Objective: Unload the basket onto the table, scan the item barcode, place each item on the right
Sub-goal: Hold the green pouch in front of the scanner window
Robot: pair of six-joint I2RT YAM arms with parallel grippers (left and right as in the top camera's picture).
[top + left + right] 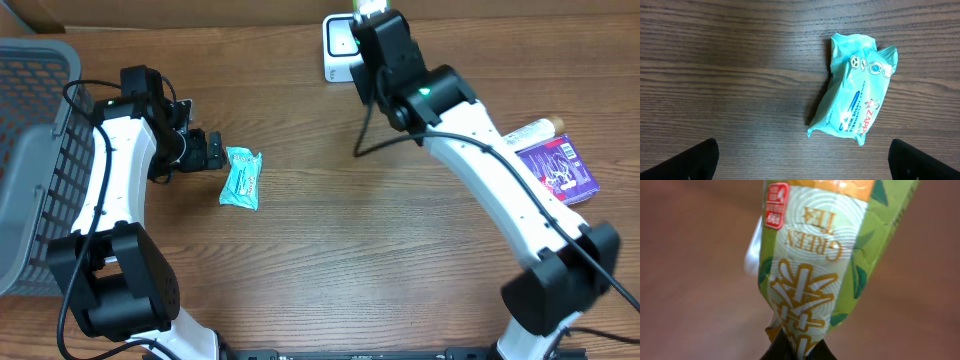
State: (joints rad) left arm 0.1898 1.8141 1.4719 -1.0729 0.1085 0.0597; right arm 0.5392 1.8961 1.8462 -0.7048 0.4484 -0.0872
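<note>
My right gripper (372,14) is at the far edge of the table, over a white scanner (338,45). It is shut on the corner of a green tea packet (820,255), which fills the right wrist view above the right gripper (796,352). In the overhead view only a sliver of that green tea packet (372,6) shows. A teal wipes packet (241,178) lies flat on the wood. My left gripper (207,150) stands open just left of it. In the left wrist view the teal packet (855,90) lies ahead of the left gripper (805,165), untouched.
A grey mesh basket (35,150) stands at the left edge. A purple packet (560,170) and a beige tube (530,132) lie at the right, beside the right arm. A black cable hangs from the right arm near the table's middle.
</note>
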